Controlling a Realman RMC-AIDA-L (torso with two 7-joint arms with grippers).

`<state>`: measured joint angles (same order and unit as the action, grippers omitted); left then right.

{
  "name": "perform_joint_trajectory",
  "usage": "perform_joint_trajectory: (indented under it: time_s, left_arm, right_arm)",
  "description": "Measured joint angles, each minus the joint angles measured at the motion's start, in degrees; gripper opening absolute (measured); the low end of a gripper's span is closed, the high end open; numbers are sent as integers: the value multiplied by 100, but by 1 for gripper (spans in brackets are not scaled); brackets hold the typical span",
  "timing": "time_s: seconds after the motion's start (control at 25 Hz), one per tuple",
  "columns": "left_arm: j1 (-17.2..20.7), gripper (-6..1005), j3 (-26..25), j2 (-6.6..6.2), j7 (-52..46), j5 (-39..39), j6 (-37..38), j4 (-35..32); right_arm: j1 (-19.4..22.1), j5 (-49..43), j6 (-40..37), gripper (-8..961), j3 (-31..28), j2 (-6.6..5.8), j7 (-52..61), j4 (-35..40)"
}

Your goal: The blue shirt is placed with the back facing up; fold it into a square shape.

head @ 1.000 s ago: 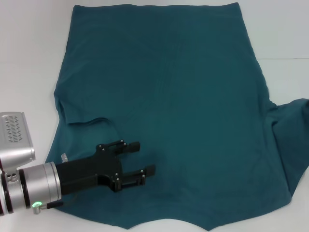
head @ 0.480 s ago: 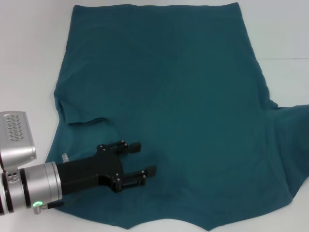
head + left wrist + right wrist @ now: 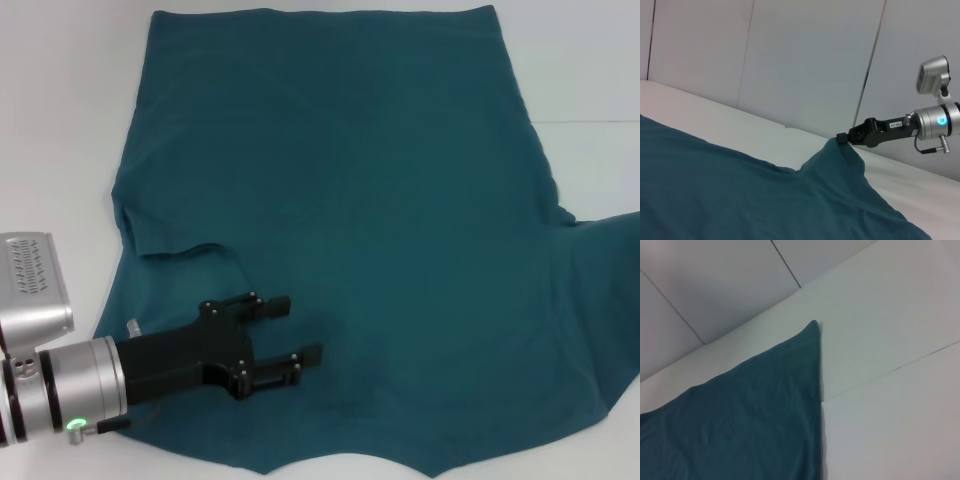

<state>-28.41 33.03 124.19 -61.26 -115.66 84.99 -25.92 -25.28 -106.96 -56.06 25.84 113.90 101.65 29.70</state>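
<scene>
The blue shirt (image 3: 350, 230) lies spread on our white surface (image 3: 60, 120); our left claw (image 3: 295, 330), released, hovers over its near-left part, while our right claw (image 3: 842, 138) pinches a raised sleeve.

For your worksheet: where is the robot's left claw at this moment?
In the head view the left claw sits low on the left, open over the near left part of the blue shirt, by its folded-in sleeve.
</scene>
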Motion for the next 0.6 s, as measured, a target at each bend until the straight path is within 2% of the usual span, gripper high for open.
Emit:
perform_joint_trajectory:
  time_s: [0.32,0.6]
  left_arm:
    - [-21,767,0,-9,0,10,0,8]
    - [-24,767,-9,-9,-64,21,0,-19]
  right_arm:
    - [-2,-1,-266,48,1,0,-1,-8]
    - [16,-11,-1361,53,41,-21,331,-8]
